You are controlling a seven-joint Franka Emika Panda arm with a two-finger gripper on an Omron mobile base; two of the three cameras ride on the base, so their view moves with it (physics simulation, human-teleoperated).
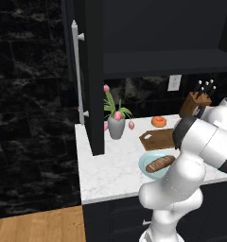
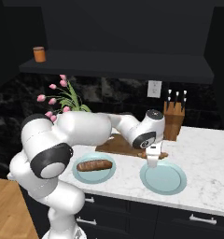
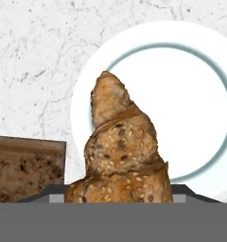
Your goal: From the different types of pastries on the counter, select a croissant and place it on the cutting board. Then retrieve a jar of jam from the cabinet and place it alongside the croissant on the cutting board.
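The claw is closed on the croissant, which sits between its fingertips and fills the lower middle of the hand view, seeded and golden-brown, raised clear of the surface below. Beneath it lies a round pale-teal plate, bare of food, on the white marble worktop.

Taking the cutting board as the landmark: the claw hangs just past the board's near right corner, over the edge of that plate. A corner of the board shows beside the croissant in the hand view. In front of the board, toward the left, a second teal plate carries the long brown loaf-like pastry. Behind the board, near the wall, rests the orange ring doughnut. Left of the board stands a grey vase of pink tulips; to its right, a wooden knife block.

The jar of jam stands on the dark cabinet shelf, high above and left of the board. The cabinet door is swung open.
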